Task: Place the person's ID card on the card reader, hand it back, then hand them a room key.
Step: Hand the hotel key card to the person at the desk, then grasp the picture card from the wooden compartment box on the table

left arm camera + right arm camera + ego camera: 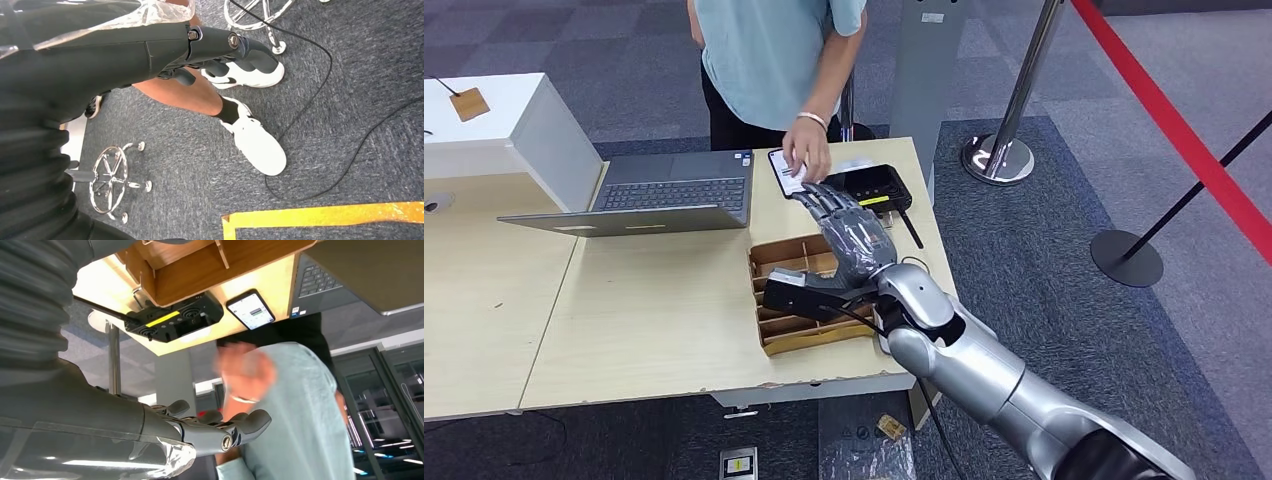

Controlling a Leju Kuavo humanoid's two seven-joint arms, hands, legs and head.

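Head view: the right hand (844, 215), fingers extended, reaches up-frame at centre to meet the person's hand (807, 150), which is above one smartphone on the worktop. One black remote controller (871, 186) lies just right of the hand on the worktop (664, 310).

Left wrist view: the left hand (220, 52), fingers loosely curled on nothing, hangs over carpet.

Right wrist view: the right hand's fingers (250, 422) lie spread, the person's blurred hand just beyond.

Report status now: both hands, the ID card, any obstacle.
Right hand extended to person's hand, which is above a smartphone. Left hand hanging over floor. Remote controller unoccupied. No obstacle.
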